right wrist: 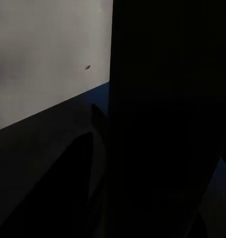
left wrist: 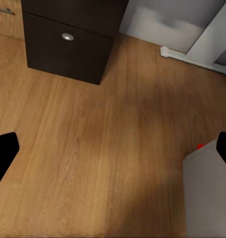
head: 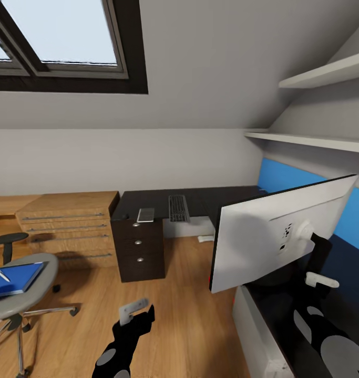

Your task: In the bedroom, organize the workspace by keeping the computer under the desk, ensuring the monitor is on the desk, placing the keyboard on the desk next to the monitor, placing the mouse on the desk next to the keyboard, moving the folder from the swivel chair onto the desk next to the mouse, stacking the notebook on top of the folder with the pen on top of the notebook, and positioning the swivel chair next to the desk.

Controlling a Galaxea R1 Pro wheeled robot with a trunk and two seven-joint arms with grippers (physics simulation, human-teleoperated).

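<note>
The monitor (head: 274,239) hangs tilted over the near end of the black desk (head: 211,199), its white back facing me. My right gripper (head: 318,273) is shut on its black stand, which darkens the right wrist view. The keyboard (head: 178,208) lies on the far desk section, with a small flat grey rectangle (head: 145,214) beside it. On the swivel chair (head: 27,299) at lower left lies the blue folder (head: 16,277) with the white pen (head: 3,275) on it. My left gripper (head: 136,313) (left wrist: 113,153) hangs open and empty over the wood floor.
A black three-drawer unit (head: 139,252) (left wrist: 68,44) stands under the desk. A light-wood drawer chest (head: 69,226) sits to its left, with the swivel chair's dark armrest beside it. A white panel (head: 253,336) (left wrist: 207,198) stands under the near desk end. Shelves (head: 326,73) hang at the right.
</note>
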